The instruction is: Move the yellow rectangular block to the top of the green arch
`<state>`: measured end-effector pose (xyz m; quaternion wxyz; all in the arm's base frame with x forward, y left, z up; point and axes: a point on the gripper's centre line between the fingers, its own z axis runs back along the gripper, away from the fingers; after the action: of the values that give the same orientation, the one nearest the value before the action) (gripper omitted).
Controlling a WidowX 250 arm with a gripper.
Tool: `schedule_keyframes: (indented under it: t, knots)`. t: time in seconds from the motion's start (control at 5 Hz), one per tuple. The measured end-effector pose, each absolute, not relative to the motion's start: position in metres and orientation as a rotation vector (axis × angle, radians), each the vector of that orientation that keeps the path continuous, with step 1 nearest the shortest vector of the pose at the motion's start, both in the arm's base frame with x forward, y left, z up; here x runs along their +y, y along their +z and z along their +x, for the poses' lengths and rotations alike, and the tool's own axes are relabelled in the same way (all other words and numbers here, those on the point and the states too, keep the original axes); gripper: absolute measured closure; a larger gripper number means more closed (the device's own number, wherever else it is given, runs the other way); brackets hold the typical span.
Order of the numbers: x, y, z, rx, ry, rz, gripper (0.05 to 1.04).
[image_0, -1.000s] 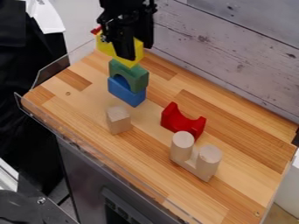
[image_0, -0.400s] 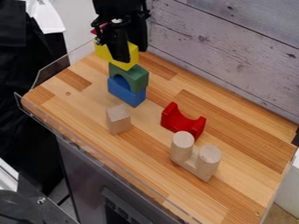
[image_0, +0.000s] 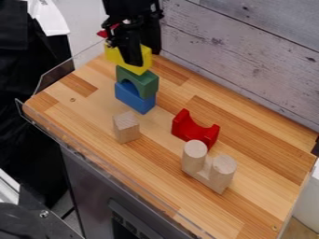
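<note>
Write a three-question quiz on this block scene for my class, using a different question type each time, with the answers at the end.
1. Multiple choice: Which block is directly beneath the green arch?
a) the red curved block
b) the blue block
c) the small plain block

2. True or false: The gripper has the yellow block above the green arch.

3. Fill in the blank: The pale wooden piece nearest the camera has ____ upright round posts.

Key: 1. b; 2. true; 3. two

Yellow block (image_0: pixel 147 60) partly hidden by gripper (image_0: pixel 144 57), arm (image_0: pixel 128 9) cut off at top, red block (image_0: pixel 181 127) partly behind wooden peg (image_0: pixel 194 158)
</note>
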<state>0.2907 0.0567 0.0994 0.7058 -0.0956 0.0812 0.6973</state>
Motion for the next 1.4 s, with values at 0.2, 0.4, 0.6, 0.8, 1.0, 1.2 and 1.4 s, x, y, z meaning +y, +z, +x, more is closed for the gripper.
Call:
schedule_keyframes:
  t: [0.2, 0.4, 0.6, 0.8, 1.0, 1.2, 1.4]
  knots:
    - [0.05, 0.091, 0.295, 0.208, 1.543, -0.212, 0.54]
    - [0.047, 0.084, 0.299, 0.227, 1.531, -0.205, 0.54]
    - [0.047, 0.083, 0.299, 0.231, 1.529, -0.199, 0.54]
    - [0.05, 0.083, 0.298, 0.229, 1.538, -0.189, 0.54]
    - [0.053, 0.085, 0.298, 0.229, 1.541, -0.184, 0.54]
    - [0.056, 0.085, 0.296, 0.23, 1.534, -0.186, 0.54]
    - [0.06, 0.085, 0.296, 0.229, 1.538, -0.195, 0.54]
